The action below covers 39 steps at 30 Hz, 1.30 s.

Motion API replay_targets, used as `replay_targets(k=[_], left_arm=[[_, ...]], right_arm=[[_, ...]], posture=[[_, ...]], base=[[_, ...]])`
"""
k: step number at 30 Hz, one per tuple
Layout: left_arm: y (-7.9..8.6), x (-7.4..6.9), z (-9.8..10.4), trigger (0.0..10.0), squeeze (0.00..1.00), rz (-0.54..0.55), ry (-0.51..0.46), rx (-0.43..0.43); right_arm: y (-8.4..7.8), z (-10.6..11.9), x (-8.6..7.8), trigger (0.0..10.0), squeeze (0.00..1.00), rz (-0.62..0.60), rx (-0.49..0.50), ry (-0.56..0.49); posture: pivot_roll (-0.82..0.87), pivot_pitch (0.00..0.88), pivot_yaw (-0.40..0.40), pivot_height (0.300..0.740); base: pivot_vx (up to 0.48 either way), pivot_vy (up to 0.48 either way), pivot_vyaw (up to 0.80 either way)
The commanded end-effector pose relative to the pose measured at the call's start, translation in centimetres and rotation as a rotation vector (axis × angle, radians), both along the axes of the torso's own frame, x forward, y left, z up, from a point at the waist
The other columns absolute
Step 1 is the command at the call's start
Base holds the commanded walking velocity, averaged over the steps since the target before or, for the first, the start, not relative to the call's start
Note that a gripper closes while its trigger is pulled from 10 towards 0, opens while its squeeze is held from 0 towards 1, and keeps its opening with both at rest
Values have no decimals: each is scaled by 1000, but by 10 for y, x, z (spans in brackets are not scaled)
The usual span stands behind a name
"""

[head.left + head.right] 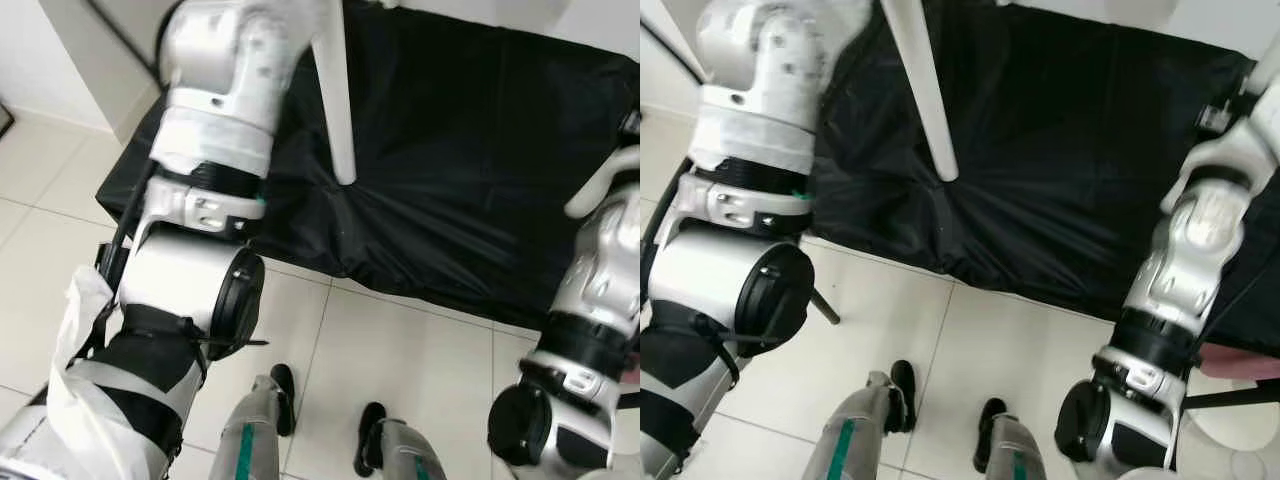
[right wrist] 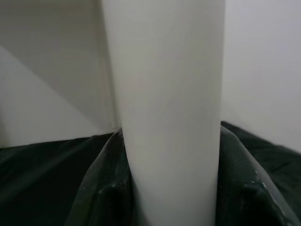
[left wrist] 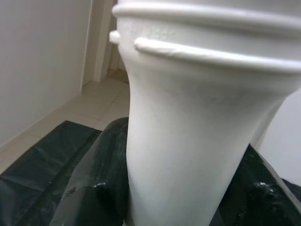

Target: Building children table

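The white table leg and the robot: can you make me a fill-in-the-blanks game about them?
1. The long leg the robot holds up is the colour ____.
2. The leg's bottom end points down at a ____ sheet.
3. The floor by the robot's feet is made of pale ____.
4. In the left wrist view, the left claw has its fingers on both sides of a white ____.

Missing words: white; black; tiles; leg
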<state>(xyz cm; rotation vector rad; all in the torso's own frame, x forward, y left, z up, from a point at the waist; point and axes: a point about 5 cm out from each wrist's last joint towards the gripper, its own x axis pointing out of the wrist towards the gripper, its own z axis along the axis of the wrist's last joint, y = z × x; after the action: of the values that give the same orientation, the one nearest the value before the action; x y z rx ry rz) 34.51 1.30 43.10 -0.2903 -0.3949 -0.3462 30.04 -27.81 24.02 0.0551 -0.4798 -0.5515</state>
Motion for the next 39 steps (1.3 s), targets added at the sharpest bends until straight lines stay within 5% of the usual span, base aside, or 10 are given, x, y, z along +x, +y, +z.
replay_targets(k=[1,5,6,7,18,19,36,37,38,39], left_arm=[[-41,-36,20,0,0,-596,-194,-62],[-53,-36,10,0,0,-619,-152,-50],[-59,-36,3,1804,0,-632,-125,-41],[-63,-35,-4,10000,0,-637,-101,-21],[-49,-23,-36,10000,0,-604,0,25],[-46,-23,-41,10000,1000,-608,5,32],[-21,-29,-86,10000,1000,-671,12,173],[-17,-32,-91,10000,0,-683,4,186],[-14,-34,-94,10000,0,-692,1,193],[-14,-34,-94,10000,0,-692,1,193]], right_arm=[[26,-70,12,0,0,139,189,250],[34,-82,10,0,0,178,226,281],[37,-84,11,0,0,200,226,294],[39,-84,12,10000,0,220,215,301],[48,-79,10,10000,0,279,139,287],[50,-80,9,10000,890,284,137,288],[60,-76,7,10000,1000,343,54,270],[62,-75,6,10000,1000,352,34,267],[63,-75,6,10000,282,359,22,265],[63,-75,6,10000,282,359,22,265]], posture=[[140,198,4,740],[138,196,9,740],[137,199,11,740],[134,196,14,740],[138,199,6,740],[138,197,3,740],[123,183,-14,740],[115,181,-17,740],[115,181,-17,740],[115,181,-17,740]], base=[[0,0,0],[0,0,0],[0,0,0],[0,0,0],[0,0,0],[0,0,0],[0,0,0],[0,0,0],[0,0,0],[0,0,0]])
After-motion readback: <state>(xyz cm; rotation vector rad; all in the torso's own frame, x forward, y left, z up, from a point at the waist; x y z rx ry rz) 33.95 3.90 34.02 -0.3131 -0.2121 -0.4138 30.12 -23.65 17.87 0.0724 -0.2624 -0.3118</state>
